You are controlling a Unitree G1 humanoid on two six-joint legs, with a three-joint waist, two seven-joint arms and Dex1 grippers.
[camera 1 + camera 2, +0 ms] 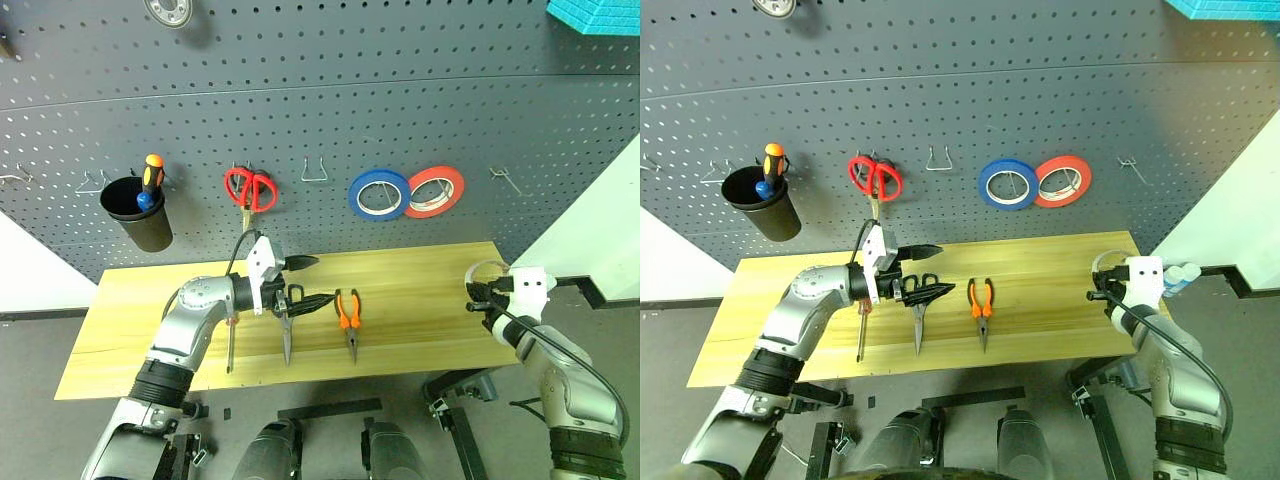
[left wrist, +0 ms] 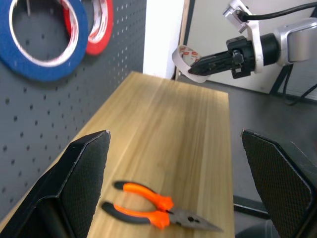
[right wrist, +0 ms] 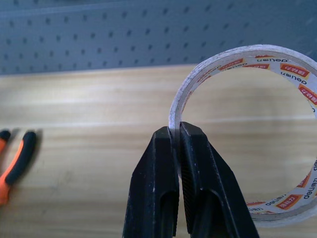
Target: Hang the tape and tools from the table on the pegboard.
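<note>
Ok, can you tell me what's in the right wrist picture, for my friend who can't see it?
The right claw is shut on the wall of a whitish tape roll, holding it above the yellow wooden table. Orange-and-black pliers lie on the table, and the grey pegboard stands behind.

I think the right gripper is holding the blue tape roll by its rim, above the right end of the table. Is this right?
Not quite. The right gripper is shut on the whitish tape roll, not the blue one; the right wrist view shows this. The blue tape roll hangs on the pegboard. The rest is right: it is held by its rim above the right end of the table.
</note>
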